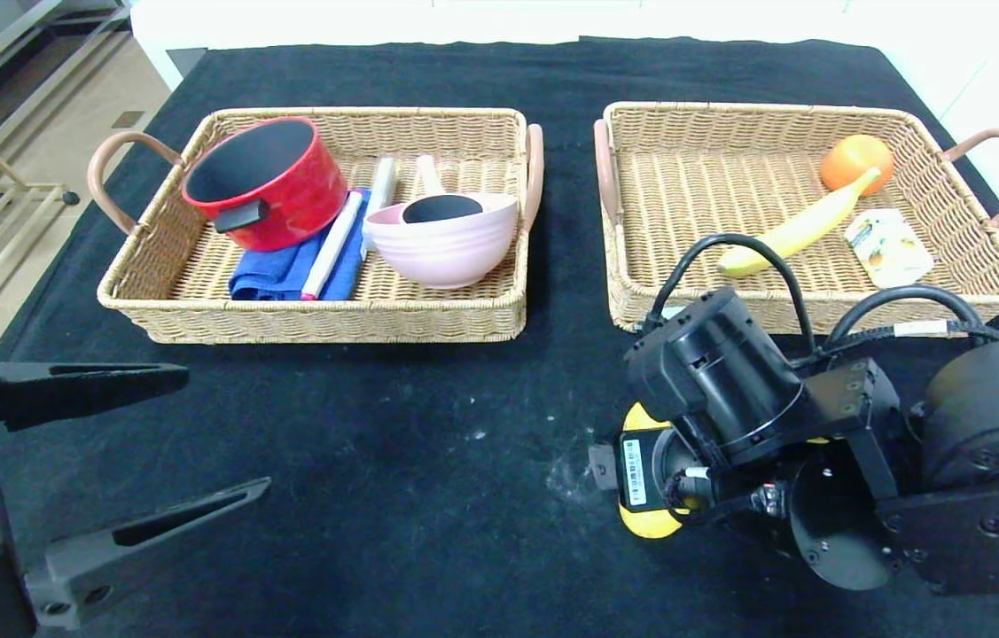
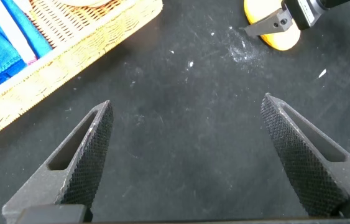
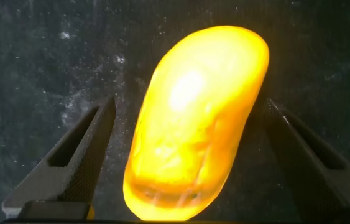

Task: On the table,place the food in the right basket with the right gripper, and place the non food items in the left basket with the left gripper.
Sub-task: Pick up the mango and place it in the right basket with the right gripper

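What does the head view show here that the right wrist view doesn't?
Head view only: left basket with red pot and pink bowl, right basket with banana and orange, left gripper. Right wrist view only: the right gripper fingers open astride the yellow fruit. Both: fruit, black table.

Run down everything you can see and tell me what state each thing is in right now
Left gripper: jaws open, empty, above the bare table.
Right gripper: jaws open either side of the yellow fruit, no grip visible.
Yellow fruit: lying on the table.
Left basket: holds red pot, pink bowl, blue cloth.
Right basket: holds orange, banana, drink carton.
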{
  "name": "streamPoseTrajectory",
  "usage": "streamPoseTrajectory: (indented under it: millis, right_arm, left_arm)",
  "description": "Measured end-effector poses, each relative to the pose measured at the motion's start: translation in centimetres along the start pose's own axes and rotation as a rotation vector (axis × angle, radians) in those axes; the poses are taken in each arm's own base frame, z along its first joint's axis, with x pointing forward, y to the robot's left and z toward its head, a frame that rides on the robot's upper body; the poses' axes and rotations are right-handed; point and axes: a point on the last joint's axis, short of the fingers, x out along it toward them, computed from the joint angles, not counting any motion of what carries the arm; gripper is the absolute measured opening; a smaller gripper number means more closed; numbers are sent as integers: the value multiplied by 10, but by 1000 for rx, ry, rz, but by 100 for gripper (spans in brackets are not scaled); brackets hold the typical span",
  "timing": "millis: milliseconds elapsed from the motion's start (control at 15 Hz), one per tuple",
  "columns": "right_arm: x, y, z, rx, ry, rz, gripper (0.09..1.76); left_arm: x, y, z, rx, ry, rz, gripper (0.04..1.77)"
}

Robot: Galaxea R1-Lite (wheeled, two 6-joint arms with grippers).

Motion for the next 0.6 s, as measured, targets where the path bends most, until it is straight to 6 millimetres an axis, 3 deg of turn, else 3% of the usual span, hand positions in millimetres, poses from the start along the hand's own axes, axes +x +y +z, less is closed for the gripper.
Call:
streamPoseTrajectory:
  millis: [133,400,600]
  right_arm:
    - [1,1,0,0,3,0,171]
    - [2,1,-1,-3,7,0,110]
    - [2,1,-1,-2,6,0,101]
  left_arm:
    - [0,0,0,-1,2,0,172]
    - [0,0,0,-1,2,-2,172]
    - [0,0,0,-1,2,-2,172]
